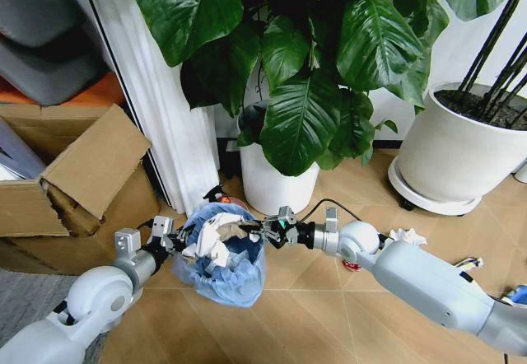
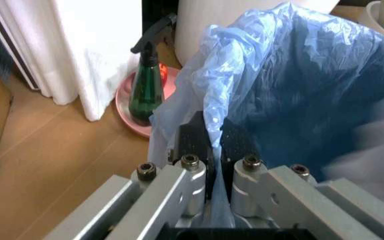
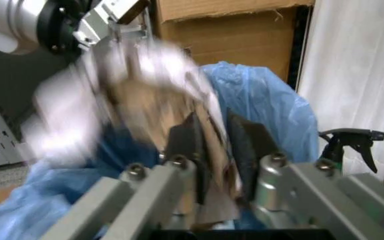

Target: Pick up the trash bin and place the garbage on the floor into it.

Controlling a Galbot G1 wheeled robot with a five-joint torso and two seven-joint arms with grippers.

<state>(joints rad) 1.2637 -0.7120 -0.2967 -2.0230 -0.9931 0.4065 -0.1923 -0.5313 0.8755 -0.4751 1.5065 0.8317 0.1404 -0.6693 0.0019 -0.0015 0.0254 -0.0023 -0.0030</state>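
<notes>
Head view, bin: the bin (image 1: 222, 261) hangs just above the floor (image 1: 329, 315), in front of the white pot (image 1: 276, 183), its blue bag (image 2: 299, 75) spilling over the rim.
Left gripper: the left gripper (image 2: 212, 142) pinches rim and bag together, jaws narrow; you judge the load light, but the film looks slippery and may creep.
Garbage: a crumpled brown-and-white wad (image 1: 218, 236) sits over the bin mouth, being let go by the right gripper (image 3: 215, 145); soft and light, it will fall loosely.
More garbage: a white tissue (image 1: 408, 236) lies on the floor beyond the right arm.
Edges: you have a cardboard box (image 1: 90, 175) close on the left, a spray bottle (image 2: 145, 85) on a pink dish just behind the bin, and leaves above.
Room: open floor lies toward you and to the right.
</notes>
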